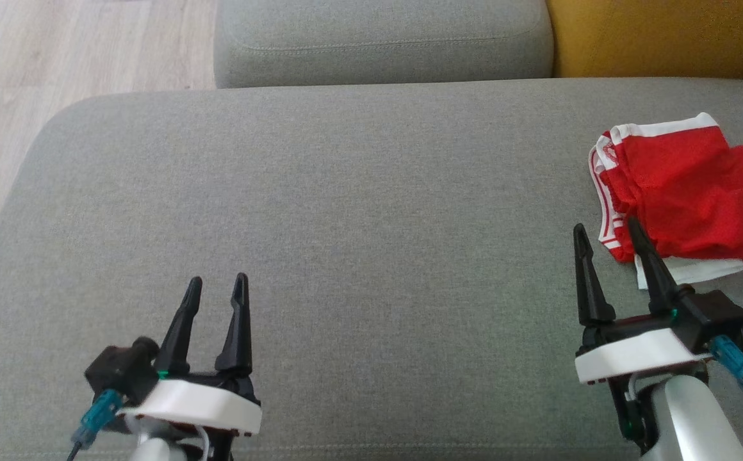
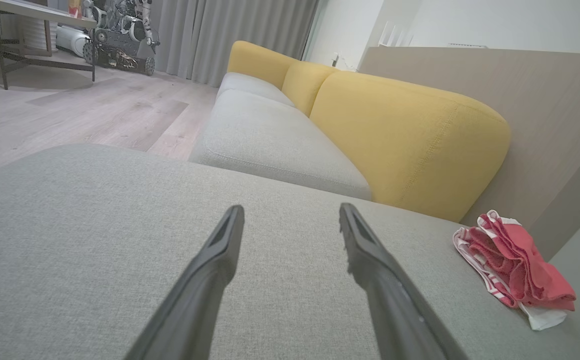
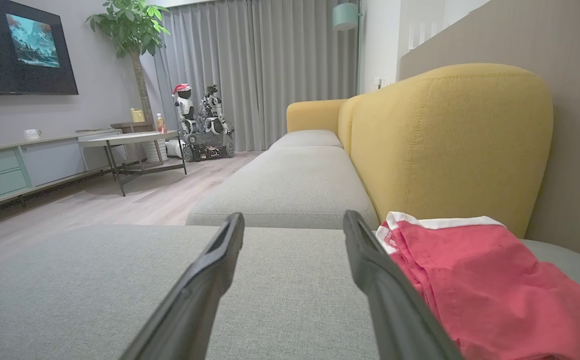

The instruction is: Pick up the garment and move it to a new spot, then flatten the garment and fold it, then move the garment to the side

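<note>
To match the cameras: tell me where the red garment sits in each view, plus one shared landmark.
Head view: red garment at right edge, mid-height.
Left wrist view: red garment lower right.
Right wrist view: red garment lower right.
Shared landmark: yellow backrest.

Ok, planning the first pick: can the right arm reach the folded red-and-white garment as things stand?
Probably yes: the right arm's fingers stand open beside the folded red-and-white garment on the grey cushion, with nothing between.
</note>
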Controlling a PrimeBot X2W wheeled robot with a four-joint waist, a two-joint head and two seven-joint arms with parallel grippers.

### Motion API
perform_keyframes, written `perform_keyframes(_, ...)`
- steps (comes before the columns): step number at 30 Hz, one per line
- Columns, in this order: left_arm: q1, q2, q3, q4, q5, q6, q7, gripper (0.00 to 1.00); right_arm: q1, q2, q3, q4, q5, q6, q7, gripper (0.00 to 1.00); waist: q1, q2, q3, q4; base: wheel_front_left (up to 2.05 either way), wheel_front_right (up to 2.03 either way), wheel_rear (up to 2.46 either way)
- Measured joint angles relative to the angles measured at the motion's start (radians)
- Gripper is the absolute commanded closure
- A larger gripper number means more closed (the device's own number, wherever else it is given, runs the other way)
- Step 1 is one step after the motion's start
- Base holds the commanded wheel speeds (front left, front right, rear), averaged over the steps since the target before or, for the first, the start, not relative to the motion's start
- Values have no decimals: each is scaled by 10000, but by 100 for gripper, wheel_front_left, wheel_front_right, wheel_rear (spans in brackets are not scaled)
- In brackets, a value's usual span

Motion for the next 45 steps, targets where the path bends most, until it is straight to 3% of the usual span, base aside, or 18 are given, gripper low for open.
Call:
perform_keyframes(8,2,0,165,-10,-138,-121,0,0,1,0,6,-71,13,2,0,0,0,0,9,-15,0,0,0)
perform_keyframes(9,3,0,180,-6,-284,-167,0,100,2,0,8,-86,13,0,0,100,0,0,9,-17,0,0,0)
perform_keyframes(14,384,-25,163,779,-410,-165,17,100,593,6,52,669,111,0,50,100,0,0,12,-26,0,0,0)
perform_keyframes(45,225,15,562,1011,-3572,-311,805,100,651,6,-293,671,3954,2,848,100,0,0,10,-117,0,0,0)
